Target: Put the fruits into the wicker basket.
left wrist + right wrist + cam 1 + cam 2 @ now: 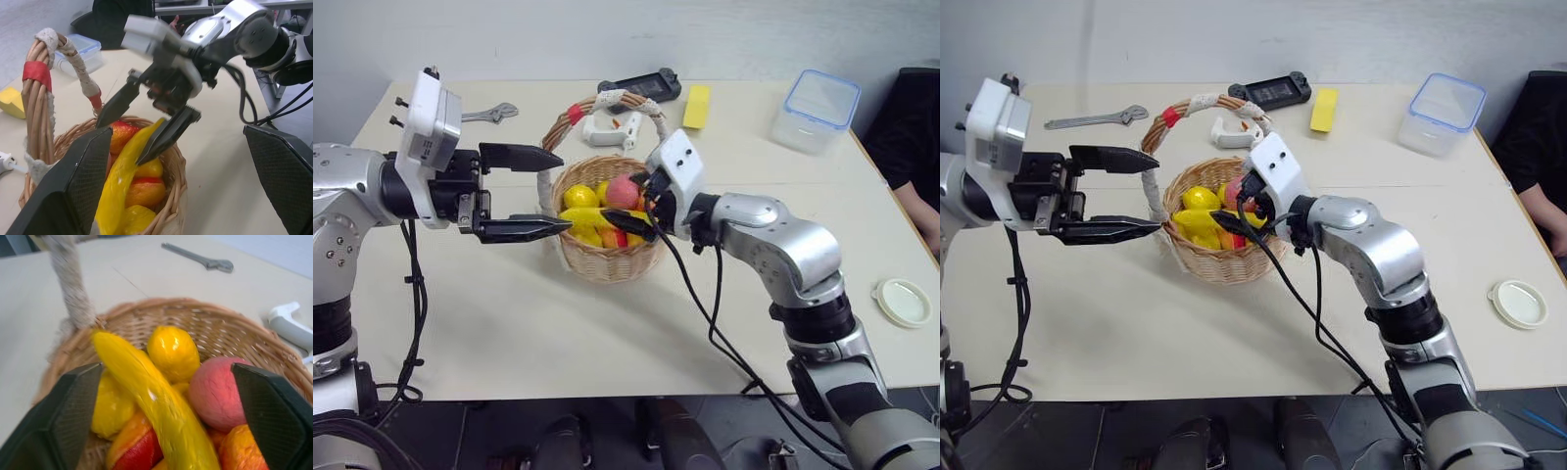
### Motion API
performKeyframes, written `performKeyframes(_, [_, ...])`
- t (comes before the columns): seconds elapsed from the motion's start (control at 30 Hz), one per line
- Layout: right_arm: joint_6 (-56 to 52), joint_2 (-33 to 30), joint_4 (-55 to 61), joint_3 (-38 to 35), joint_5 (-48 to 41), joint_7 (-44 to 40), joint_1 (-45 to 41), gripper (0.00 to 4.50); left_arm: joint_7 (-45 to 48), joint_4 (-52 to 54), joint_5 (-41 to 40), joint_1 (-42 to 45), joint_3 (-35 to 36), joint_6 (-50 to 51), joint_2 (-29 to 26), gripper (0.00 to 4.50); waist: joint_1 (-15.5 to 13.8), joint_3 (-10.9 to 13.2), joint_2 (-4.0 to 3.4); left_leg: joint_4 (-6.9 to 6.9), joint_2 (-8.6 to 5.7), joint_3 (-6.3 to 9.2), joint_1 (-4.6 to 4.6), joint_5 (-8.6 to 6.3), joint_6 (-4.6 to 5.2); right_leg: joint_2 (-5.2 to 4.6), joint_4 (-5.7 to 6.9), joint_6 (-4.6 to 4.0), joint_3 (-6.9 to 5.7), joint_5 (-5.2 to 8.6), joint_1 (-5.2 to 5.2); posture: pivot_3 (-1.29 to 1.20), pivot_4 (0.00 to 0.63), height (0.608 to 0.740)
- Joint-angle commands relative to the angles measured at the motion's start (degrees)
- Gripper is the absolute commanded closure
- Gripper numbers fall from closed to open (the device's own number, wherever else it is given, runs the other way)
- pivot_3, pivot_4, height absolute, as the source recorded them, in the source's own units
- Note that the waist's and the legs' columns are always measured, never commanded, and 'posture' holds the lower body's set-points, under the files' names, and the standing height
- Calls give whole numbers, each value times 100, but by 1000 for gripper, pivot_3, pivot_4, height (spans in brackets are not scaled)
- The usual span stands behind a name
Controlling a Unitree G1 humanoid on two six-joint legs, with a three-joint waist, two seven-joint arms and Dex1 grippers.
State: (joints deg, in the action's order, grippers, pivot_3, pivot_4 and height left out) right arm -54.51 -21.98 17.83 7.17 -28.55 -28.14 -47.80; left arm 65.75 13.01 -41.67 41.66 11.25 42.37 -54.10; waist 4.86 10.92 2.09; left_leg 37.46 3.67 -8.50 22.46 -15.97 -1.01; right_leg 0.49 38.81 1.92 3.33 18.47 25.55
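The right tool (639,208) is hovering over the round tan woven wicker basket (607,262), with its two black fingers spread apart and gripping nothing. The long curved yellow banana (156,406) is lying just beneath those fingers, resting across the other fruit inside the basket. The small round pink-red peach (217,391) is sitting in the basket beside the banana, touching it. A yellow lemon (173,352) and a red-yellow mango (134,450) are lying in the same basket, under and around the banana.

The left tool (533,189) is holding level at the basket's left side, with its fingers spread wide and empty. The tall arched handle (570,116), wrapped in white cloth with a red tape band, is rising just past its fingertips.

The basket is standing on the pale bench (509,323). Behind the basket, a white plastic object (607,128), a black handheld device (641,86) and a yellow block (696,106) are lying on the bench. A metal wrench (494,113) is lying toward the far left. A clear plastic box with a blue-rimmed lid (816,110) is standing toward the far right, and a round pale lid (903,302) is lying near the right edge.
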Motion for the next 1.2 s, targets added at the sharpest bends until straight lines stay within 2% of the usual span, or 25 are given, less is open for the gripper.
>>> performKeyframes(0.03, [-556, -220, 763, -947, -614, 85, 110, 271, -3, 86, -91, 49, 182, -67, -113, 0, -6, -1, 1, 1, 0, 0, 0, 0, 1, -1, 0, 0, 0, 0, -1, 0, 150, 740])
performKeyframes(0.13, [-863, -519, 956, -1522, -739, 248, 435, 271, -14, 23, -50, 134, 110, -111, -71, 0, -7, -2, 3, 1, -1, 1, -4, 0, 1, -1, 1, 0, -1, 0, -4, 0, 150, 740])
performKeyframes(0.27, [-789, -477, 754, -1632, -649, 501, 508, 271, -26, -33, -39, 200, 69, -140, -18, 0, 54, -2, 4, 0, -2, -3, -7, 2, 2, 0, 2, 0, 3, 0, -5, 0, 150, 740])
performKeyframes(0.4, [154, -39, -367, -1024, 11, 612, 92, 271, -41, -93, -1, 279, -20, -211, 87, 0, 159, -2, 4, -7, 0, -6, -20, 16, -14, 5, 19, -1, 5, 0, -5, 0, 150, 740])
performKeyframes(0.7, [1826, 644, -2907, -717, 893, 554, -832, 271, -75, -86, 18, 309, -19, -280, 147, 0, 166, -2, 4, -16, -4, -1, -23, 34, -19, 5, 27, -8, 5, -3, -3, 0, 150, 740])
performKeyframes(0.83, [2301, 778, -3200, -596, 1113, 378, -829, 1093, -115, -23, 5, 261, 18, -306, 137, 0, 164, -2, 4, -25, -4, 0, -21, 33, -18, 4, 19, -8, 5, -3, -3, 0, 150, 740])
performKeyframes(0.93, [2368, 827, -3004, -537, 1101, 250, -693, 2013, -155, 2, 12, 212, 61, -328, 124, 0, 169, -2, 4, -28, -3, -1, -21, 33, -19, 4, 18, -9, 5, -2, -1, 0, 150, 740])
performKeyframes(1.13, [2422, 809, -2751, -651, 1126, 213, -535, 4146, -182, -80, 39, 220, 42, -406, 147, 0, 162, -2, 4, -18, -3, 0, -20, 33, -20, 4, 25, -9, 3, -2, -1, 0, 150, 740])
performKeyframes(1.2, [2526, 701, -2547, -780, 1098, 162, -439, 4283, -133, -63, -42, 227, 54, -433, 187, 0, 159, -2, 4, -18, -4, 0, -21, 33, -20, 4, 28, -9, 4, -2, -2, 0, 150, 740])
